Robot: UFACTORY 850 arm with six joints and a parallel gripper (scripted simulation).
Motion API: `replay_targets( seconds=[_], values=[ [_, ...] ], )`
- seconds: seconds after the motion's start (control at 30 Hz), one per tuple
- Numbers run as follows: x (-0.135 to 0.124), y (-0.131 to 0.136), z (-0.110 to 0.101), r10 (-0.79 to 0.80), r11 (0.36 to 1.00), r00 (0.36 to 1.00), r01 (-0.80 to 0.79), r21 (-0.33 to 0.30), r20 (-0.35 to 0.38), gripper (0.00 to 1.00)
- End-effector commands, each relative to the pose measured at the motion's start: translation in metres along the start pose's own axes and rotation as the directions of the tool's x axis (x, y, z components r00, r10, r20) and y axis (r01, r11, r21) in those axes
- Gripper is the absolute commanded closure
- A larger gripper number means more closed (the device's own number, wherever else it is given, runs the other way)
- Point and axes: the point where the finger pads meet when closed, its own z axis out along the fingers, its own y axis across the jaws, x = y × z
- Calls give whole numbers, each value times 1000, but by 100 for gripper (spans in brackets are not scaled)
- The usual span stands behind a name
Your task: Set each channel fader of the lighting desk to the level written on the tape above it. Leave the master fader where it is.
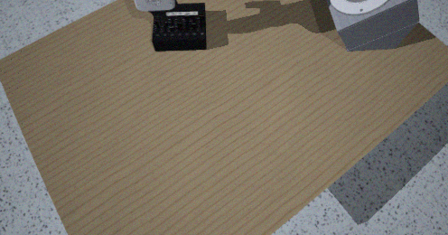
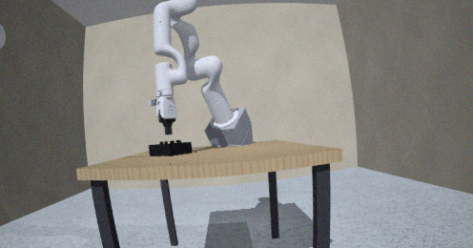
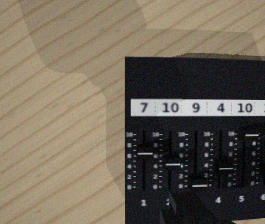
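The black lighting desk (image 1: 179,27) lies near the far edge of the wooden table; it also shows in the exterior view (image 2: 170,148) and in the wrist view (image 3: 203,143). A white tape strip (image 3: 203,107) reads 7, 10, 9, 4, 10, 3 above the faders. The fader knobs (image 3: 199,163) stand at different heights. My gripper (image 2: 168,130) is shut and empty, pointing straight down a little above the desk. In the wrist view its dark closed fingertips (image 3: 183,219) sit over the desk's near edge, around the second and third channels.
The arm's grey base (image 1: 372,15) stands at the table's far right corner. The desk is close to the table's far edge (image 1: 135,0). The arm's shadow falls across the table beside the desk.
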Motion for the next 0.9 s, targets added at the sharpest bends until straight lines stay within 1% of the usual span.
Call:
replay_targets(
  seconds=[0.0,0.87],
  values=[
    [0,0,1,0,1000,1000,0,18,-20,100],
    [0,0,15,0,1000,1000,0,19,-19,100]
  ],
)
